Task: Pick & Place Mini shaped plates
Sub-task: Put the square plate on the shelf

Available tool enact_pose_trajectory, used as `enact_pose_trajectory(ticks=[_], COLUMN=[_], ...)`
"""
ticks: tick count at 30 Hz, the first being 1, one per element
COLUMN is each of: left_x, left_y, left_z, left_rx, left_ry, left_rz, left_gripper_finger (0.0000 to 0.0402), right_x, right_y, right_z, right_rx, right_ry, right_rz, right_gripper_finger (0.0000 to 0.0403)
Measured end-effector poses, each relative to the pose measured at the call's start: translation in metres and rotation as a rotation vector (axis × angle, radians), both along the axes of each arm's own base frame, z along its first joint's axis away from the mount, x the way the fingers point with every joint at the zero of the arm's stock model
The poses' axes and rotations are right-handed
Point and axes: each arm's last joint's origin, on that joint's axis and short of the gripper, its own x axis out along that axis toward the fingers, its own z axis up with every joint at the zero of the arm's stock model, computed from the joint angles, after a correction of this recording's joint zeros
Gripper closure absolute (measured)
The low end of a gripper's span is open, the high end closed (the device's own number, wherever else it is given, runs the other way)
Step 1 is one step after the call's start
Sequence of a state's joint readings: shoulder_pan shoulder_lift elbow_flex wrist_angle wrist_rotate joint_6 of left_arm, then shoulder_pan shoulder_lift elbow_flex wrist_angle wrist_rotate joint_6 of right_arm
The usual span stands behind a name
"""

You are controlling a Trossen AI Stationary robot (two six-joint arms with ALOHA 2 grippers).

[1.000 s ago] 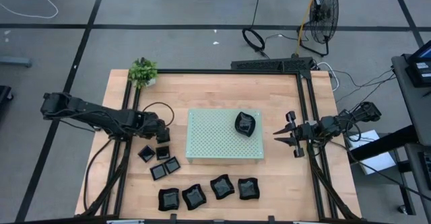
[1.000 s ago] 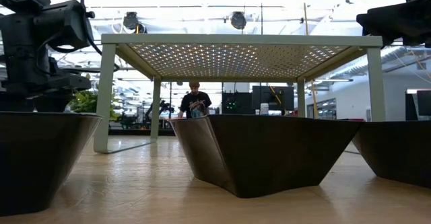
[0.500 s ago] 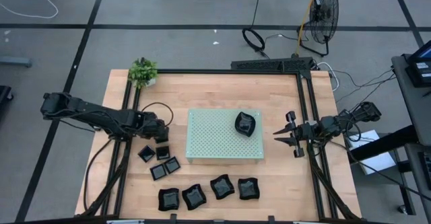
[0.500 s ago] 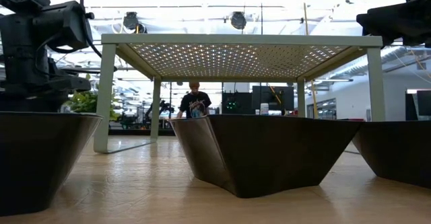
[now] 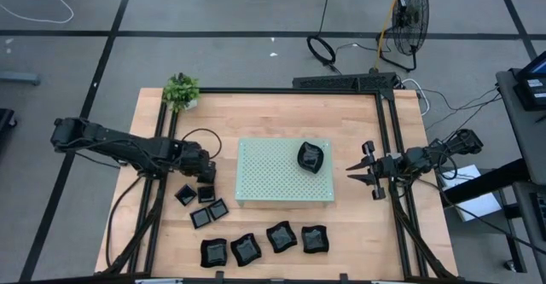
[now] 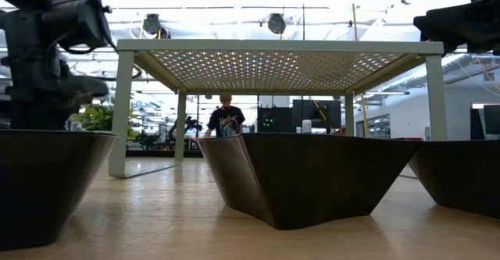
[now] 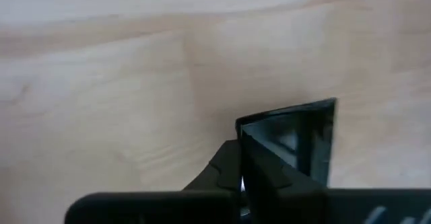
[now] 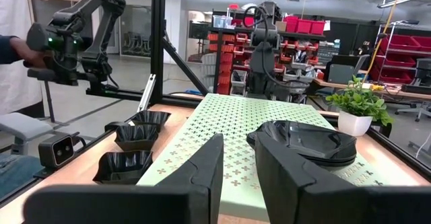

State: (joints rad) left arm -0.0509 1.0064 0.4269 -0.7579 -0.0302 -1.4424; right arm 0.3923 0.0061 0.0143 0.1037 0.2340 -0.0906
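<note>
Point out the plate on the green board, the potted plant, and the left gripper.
plate on the board [image 5: 310, 157], high view, its centre
potted plant [image 5: 181, 89], high view, its leaves
left gripper [image 5: 206, 174], high view, between its fingertips

Pale wooden tabletop [image 5: 273, 122] with smooth, visibly grained planks, glossy black mini shaped plates [image 5: 281, 237] catching reflections, matt pale green perforated board [image 5: 273, 177], dark matt frame rails [image 5: 388, 147], leafy green plant [image 5: 181, 89], grey floor [image 5: 213, 28].

Small square plate [image 7: 296, 140]: lower part lying hidden behind left gripper [image 7: 259, 173]; front-row plates [image 6: 305, 174] running off low view's edges.
</note>
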Motion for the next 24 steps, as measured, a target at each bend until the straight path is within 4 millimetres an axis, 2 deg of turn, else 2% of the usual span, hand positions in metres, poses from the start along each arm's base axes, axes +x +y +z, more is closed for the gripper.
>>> enact_pose_trajectory(ticks=[8, 18, 24], left_x=[0.013, 0.016, 0.025], left_y=[0.001, 0.006, 0.009], left_z=[0.034, 0.101, 0.136], left_rx=[0.092, 0.258, 0.399], left_ry=[-0.134, -0.151, -0.297], left_rz=[-0.065, -0.086, -0.06], left_gripper_finger=[0.0394, 0.0397, 0.0386], right_x=[0.0, 0.0, 0.0], right_y=[0.0, 0.0, 0.0], right_z=[0.0, 0.0, 0.0], right_rx=[-0.001, -0.002, -0.001], right_ry=[0.003, 0.003, 0.003], right_rz=[0.0, 0.0, 0.0], right_gripper_finger=[0.0328, 0.0328, 0.0328])
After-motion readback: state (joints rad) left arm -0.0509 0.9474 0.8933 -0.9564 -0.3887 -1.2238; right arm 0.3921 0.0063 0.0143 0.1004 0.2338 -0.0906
